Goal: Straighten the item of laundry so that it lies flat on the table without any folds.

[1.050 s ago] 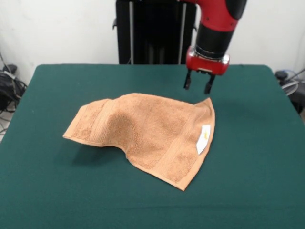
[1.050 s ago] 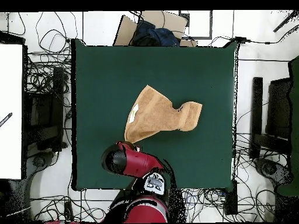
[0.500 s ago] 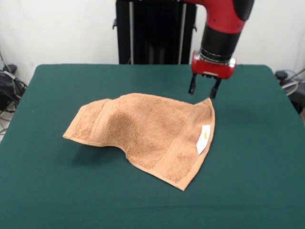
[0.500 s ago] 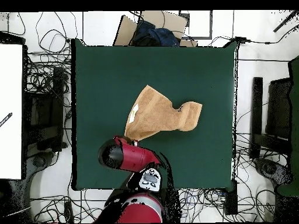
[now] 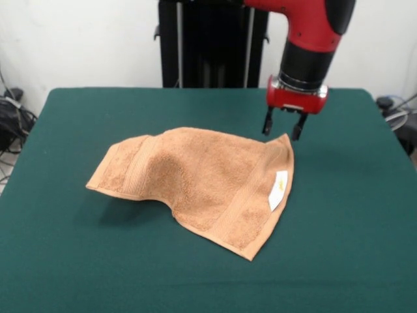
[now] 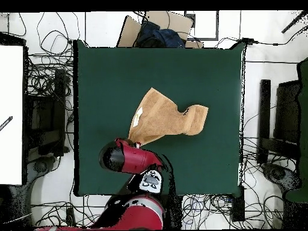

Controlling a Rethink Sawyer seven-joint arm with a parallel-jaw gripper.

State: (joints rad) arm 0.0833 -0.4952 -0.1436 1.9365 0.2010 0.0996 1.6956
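The jaws of the gripper (image 5: pixel 282 126) are seen spread apart and empty, both tips pointed down, held just above the far right corner of the towel (image 5: pixel 195 176) without touching it. The red arm (image 5: pixel 311 39) is seen coming down from above. In the overhead view the gripper is hidden under the arm (image 6: pixel 129 157).

The towel is found near the middle of the counter (image 5: pixel 352 248), rumpled and not flat. Its long axis is laid from the left corner to the right edge in the front view. The left part is humped and folded under, with a shadow cast below it. A woven band is seen along the right edge, and a white label (image 5: pixel 279 190) is borne there.
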